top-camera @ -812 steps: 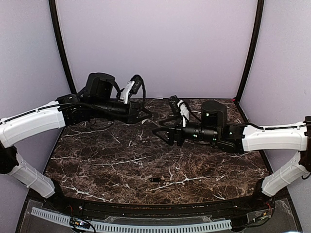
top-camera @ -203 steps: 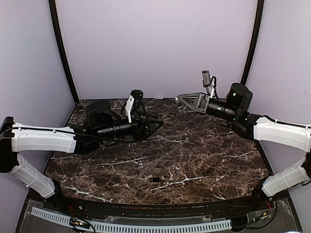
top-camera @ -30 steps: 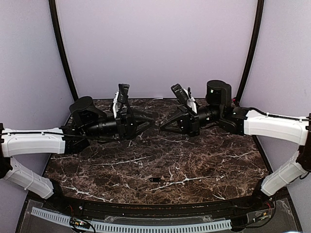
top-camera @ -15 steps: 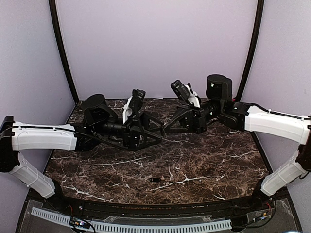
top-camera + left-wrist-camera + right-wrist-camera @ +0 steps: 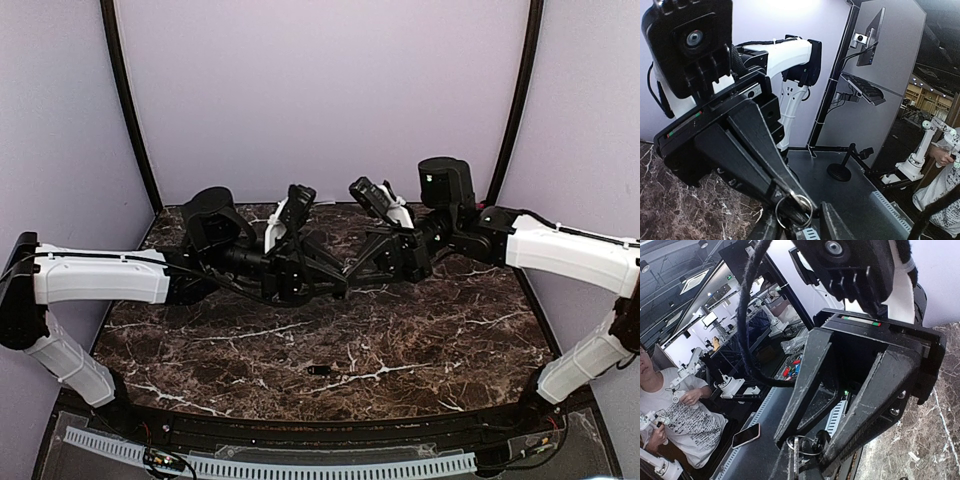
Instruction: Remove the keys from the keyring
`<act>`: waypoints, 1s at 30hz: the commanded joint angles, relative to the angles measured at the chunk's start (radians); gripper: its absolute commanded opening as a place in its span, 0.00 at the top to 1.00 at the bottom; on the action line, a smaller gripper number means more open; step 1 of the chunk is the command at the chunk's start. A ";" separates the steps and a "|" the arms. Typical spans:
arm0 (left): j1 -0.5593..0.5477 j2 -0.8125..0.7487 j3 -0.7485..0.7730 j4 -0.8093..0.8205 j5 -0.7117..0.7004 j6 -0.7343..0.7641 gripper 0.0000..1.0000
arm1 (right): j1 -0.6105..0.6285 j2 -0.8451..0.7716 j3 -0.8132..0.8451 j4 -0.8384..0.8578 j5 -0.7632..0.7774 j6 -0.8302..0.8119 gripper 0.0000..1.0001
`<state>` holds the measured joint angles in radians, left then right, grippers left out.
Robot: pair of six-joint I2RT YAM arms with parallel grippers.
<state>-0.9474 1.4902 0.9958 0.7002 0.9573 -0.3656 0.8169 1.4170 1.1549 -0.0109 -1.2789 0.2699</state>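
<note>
Above the middle of the marble table [image 5: 450, 340], my two grippers meet tip to tip. My right gripper [image 5: 352, 272] [image 5: 799, 462] is shut on the silver keyring [image 5: 794, 210] [image 5: 807, 445]. A dark key [image 5: 823, 439] hangs on that ring. My left gripper [image 5: 343, 287] [image 5: 797, 223] has one finger on each side of the ring, its fingers [image 5: 880, 395] drawn in close. I cannot tell whether they press on the ring or the key. One small dark key [image 5: 320, 370] lies loose on the table near the front.
Both forearms stretch high above the back half of the table. Black frame posts [image 5: 125, 100] and pale walls [image 5: 320, 90] close in the sides and back. A white cable rail [image 5: 270, 465] runs along the near edge.
My left gripper has moved right to meet the right gripper, and its fingers are closing around the ring. The right gripper has shifted slightly right and is now shut on the ring.
</note>
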 commanded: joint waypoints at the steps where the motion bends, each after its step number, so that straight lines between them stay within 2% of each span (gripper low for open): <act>1: -0.009 -0.068 -0.002 -0.029 0.049 0.020 0.70 | -0.018 -0.024 0.035 -0.092 0.014 -0.060 1.00; 3: -0.010 -0.079 -0.009 -0.033 0.049 0.020 0.71 | -0.020 -0.027 0.040 -0.108 0.017 -0.069 1.00; 6: -0.010 -0.086 -0.016 -0.029 0.054 0.012 0.80 | -0.024 -0.032 0.042 -0.114 0.019 -0.071 1.00; 15: -0.010 -0.086 -0.026 0.003 0.071 -0.016 1.00 | -0.026 -0.022 0.067 -0.206 0.008 -0.128 1.00; 22: -0.009 -0.107 -0.059 0.036 0.036 -0.003 1.00 | -0.026 -0.006 0.090 -0.323 0.014 -0.195 1.00; 27: -0.008 -0.129 -0.070 -0.011 0.016 0.038 1.00 | -0.026 -0.020 0.082 -0.333 0.019 -0.191 1.00; 30: -0.008 -0.148 -0.059 -0.101 -0.020 0.103 1.00 | -0.026 -0.027 0.081 -0.335 0.018 -0.179 1.00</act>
<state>-0.9474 1.4208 0.9413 0.6689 0.9180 -0.3489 0.8051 1.4075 1.2194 -0.3252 -1.2613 0.0967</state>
